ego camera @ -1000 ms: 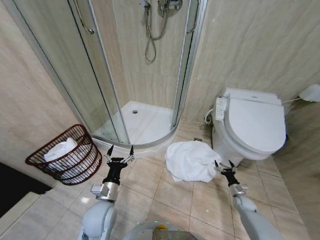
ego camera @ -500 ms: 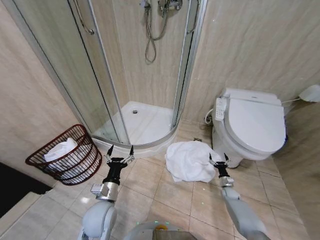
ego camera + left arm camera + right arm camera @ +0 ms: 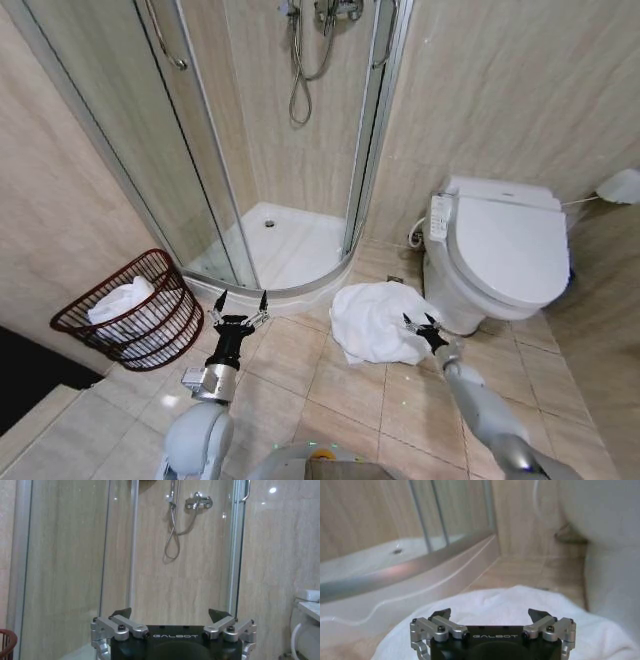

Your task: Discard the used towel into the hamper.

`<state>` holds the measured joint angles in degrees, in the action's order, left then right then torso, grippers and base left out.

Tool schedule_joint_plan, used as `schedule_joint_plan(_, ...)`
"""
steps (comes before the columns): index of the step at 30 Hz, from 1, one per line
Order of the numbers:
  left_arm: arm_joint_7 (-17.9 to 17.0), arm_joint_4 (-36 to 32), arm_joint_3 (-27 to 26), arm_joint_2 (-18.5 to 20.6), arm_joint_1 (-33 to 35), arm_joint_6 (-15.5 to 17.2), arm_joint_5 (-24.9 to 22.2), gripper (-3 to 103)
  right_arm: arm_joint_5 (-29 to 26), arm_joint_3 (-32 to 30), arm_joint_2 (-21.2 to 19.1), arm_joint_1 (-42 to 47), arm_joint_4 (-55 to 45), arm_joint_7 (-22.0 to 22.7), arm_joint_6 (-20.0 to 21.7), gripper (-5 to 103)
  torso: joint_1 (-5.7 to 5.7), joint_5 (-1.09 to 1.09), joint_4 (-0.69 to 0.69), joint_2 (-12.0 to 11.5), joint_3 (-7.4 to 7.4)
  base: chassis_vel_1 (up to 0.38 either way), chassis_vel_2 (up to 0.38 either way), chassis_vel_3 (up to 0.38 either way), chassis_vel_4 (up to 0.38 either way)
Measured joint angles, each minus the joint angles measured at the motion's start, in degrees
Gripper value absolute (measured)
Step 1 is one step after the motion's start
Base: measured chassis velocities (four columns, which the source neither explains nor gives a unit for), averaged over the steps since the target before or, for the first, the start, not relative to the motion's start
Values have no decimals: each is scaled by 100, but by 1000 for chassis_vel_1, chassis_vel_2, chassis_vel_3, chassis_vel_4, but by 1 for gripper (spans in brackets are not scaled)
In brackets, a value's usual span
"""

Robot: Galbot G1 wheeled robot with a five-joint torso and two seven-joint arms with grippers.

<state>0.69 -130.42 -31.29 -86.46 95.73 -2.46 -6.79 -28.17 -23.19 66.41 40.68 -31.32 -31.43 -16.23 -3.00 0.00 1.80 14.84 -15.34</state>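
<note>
The used towel (image 3: 378,320) is a crumpled white heap on the tiled floor between the shower base and the toilet; it also shows in the right wrist view (image 3: 505,607). My right gripper (image 3: 418,324) is open at the towel's right edge, just over the cloth, with nothing between its fingers (image 3: 490,614). The hamper (image 3: 150,335), a dark red-brown wire basket with a white cloth inside, stands at the left by the wall. My left gripper (image 3: 240,301) is open and raised between the hamper and the shower base (image 3: 171,614).
A curved glass shower enclosure (image 3: 290,150) with a raised white base (image 3: 300,290) stands behind the towel. A white toilet (image 3: 505,250) is close on the right. Bare floor tiles (image 3: 330,390) lie in front of me.
My right gripper has moved left and forward, from beside the toilet base to the towel's right edge. The left arm, towel and hamper have not moved.
</note>
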Motion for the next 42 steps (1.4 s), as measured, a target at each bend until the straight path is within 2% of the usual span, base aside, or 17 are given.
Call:
schedule_joint_plan(3,0,0,0,-1,0,0,0,100,421,-4,58,-209,258,-85,237,100,-1,1,0,2,-2,0,0,0,0)
schedule_joint_plan(5,0,0,0,0,0,0,0,100,1075,-8,152,-481,594,-58,473,100,-1,-1,-1,4,-2,0,0,0,0)
schedule_joint_plan(6,0,0,0,0,0,0,0,100,1075,-8,152,-481,594,-58,473,100,-1,-1,-1,4,-2,0,0,0,0)
schedule_joint_plan(8,0,0,0,0,0,0,0,100,1550,-9,248,-670,851,98,619,100,-1,1,0,5,-3,0,0,0,0)
schedule_joint_plan(9,0,0,0,0,0,0,0,100,1550,-9,248,-670,851,98,619,100,-1,1,0,5,-3,0,0,0,0)
schedule_joint_plan(13,0,0,0,0,0,0,0,100,2273,-12,446,-889,1305,494,718,100,-2,1,0,7,-5,0,0,0,0)
schedule_joint_plan(20,0,0,0,0,0,0,0,100,2880,-1,680,-1049,1645,1083,1014,100,-2,0,-1,9,-6,0,0,0,0)
schedule_joint_plan(26,0,0,0,0,0,0,0,100,2791,6,711,-921,1392,1181,934,100,-2,0,-1,10,-6,0,0,0,0)
schedule_joint_plan(29,0,0,0,0,0,0,0,100,2560,23,652,-741,1193,1166,702,100,-2,0,-2,11,-7,0,0,0,0)
schedule_joint_plan(42,0,0,0,0,0,0,0,100,2052,-19,661,-111,568,1194,314,100,-18,3,-3,63,-41,0,0,0,0)
